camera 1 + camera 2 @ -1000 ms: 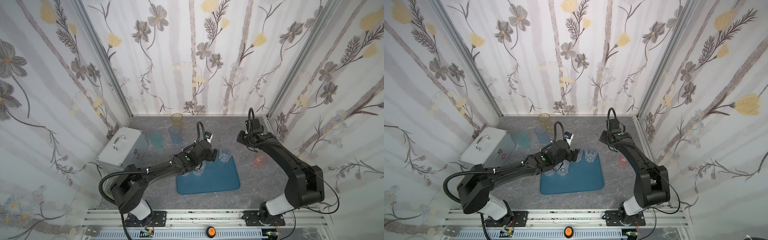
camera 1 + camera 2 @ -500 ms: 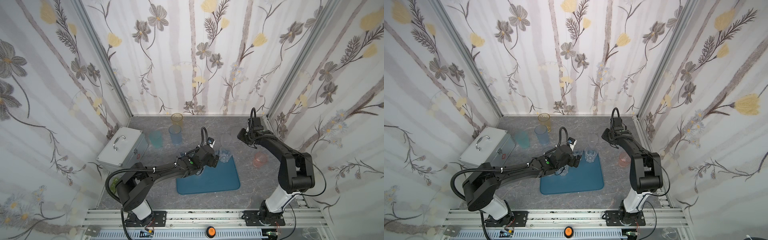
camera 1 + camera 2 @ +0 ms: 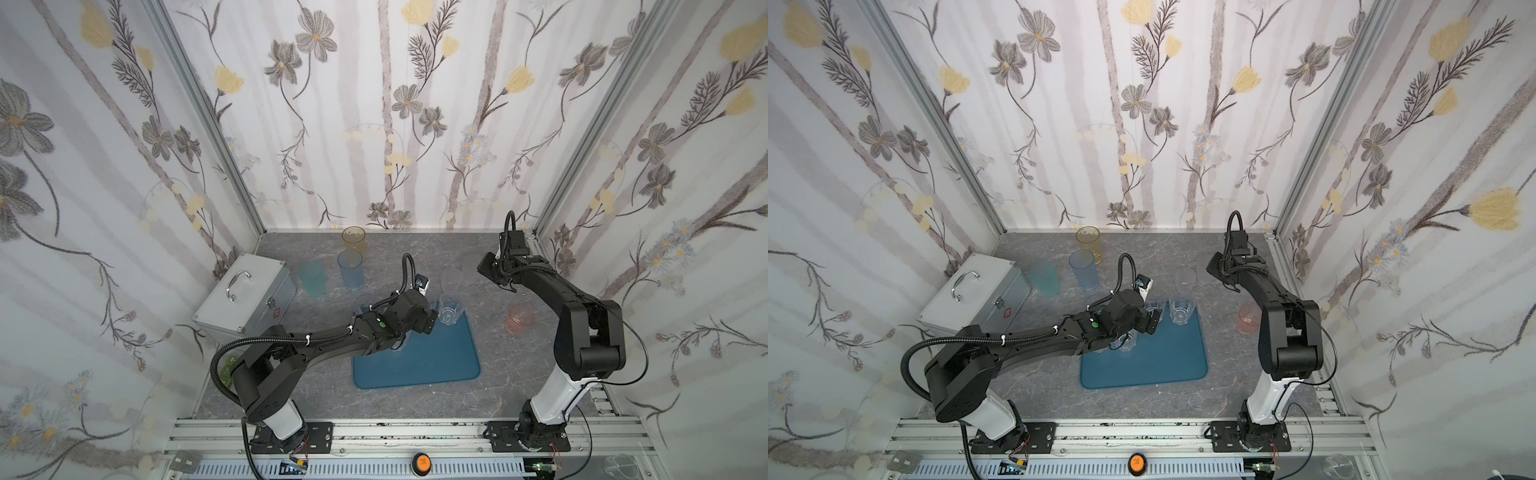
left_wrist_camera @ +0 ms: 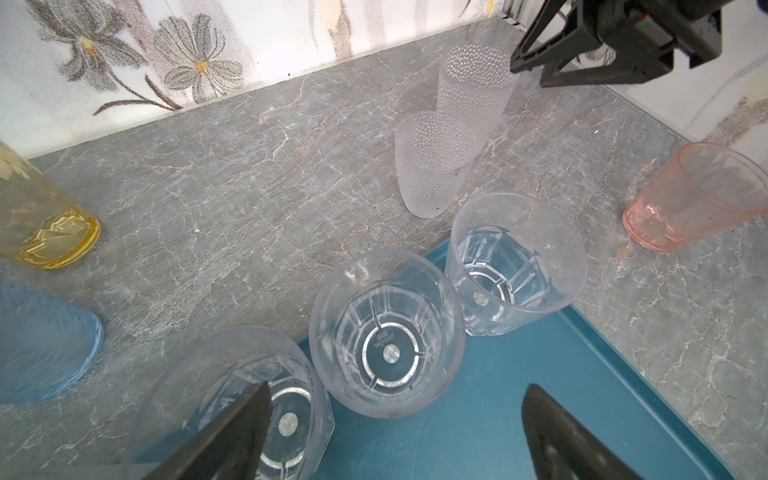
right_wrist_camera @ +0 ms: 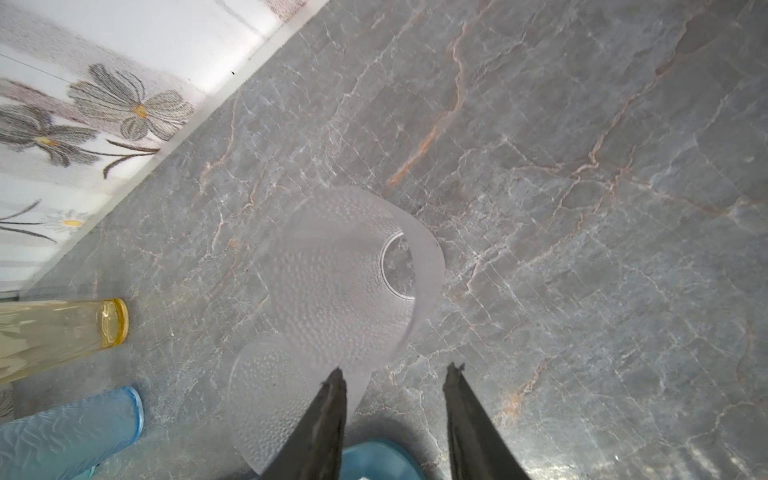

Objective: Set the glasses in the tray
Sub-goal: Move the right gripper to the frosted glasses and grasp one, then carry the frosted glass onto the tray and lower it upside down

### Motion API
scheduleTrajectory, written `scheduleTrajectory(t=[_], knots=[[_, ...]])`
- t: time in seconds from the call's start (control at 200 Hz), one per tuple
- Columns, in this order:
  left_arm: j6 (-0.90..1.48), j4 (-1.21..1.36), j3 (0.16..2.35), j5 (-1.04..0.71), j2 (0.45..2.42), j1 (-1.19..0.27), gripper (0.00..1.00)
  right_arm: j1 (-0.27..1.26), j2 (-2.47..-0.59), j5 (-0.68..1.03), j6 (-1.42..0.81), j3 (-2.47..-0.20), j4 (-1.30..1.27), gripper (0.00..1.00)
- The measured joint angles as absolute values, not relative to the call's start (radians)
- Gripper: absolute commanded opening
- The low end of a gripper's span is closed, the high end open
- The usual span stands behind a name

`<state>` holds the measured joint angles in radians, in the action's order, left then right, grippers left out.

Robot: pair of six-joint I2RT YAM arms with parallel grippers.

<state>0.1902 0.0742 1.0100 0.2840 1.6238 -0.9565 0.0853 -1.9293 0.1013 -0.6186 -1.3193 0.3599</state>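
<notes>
Presently: left gripper (image 4: 399, 388), released, jaws wide, hangs over clear faceted tumblers (image 4: 388, 332) crowded at the far edge of the tray (image 3: 436, 365). Right gripper (image 5: 395, 368), part-open, empty, fronts two close-set frosted tumblers (image 5: 345, 282) on the worktop (image 5: 582, 166). Likely hazard: a jaw clips a rim, toppling neighbours.

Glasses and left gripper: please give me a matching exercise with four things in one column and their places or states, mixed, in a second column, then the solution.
1 amber glass
2 pink glass
3 teal glass
4 left gripper

A beside the silver case
B open, above the tray
C nearest the back wall
D right of the tray, outside it

Pairs: 1-C, 2-D, 3-A, 4-B
</notes>
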Motion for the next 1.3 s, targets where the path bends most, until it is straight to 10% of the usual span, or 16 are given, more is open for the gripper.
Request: scheduleTrajectory(t=[0.255, 0.734, 1.304], knots=[[0.190, 0.075, 1.002, 0.286, 1.608, -0.956, 0.97, 0.070, -2.035, 0.095, -0.620, -1.414, 0.365, 0.39], [0.192, 0.074, 0.977, 0.295, 1.575, -0.955, 0.96, 0.065, -2.083, 0.036, -0.581, -1.448, 0.405, 0.01], [0.239, 0.074, 0.980, 0.311, 1.495, -0.935, 0.97, 0.244, -1.627, -0.056, -0.514, -1.360, 0.567, 0.00]])
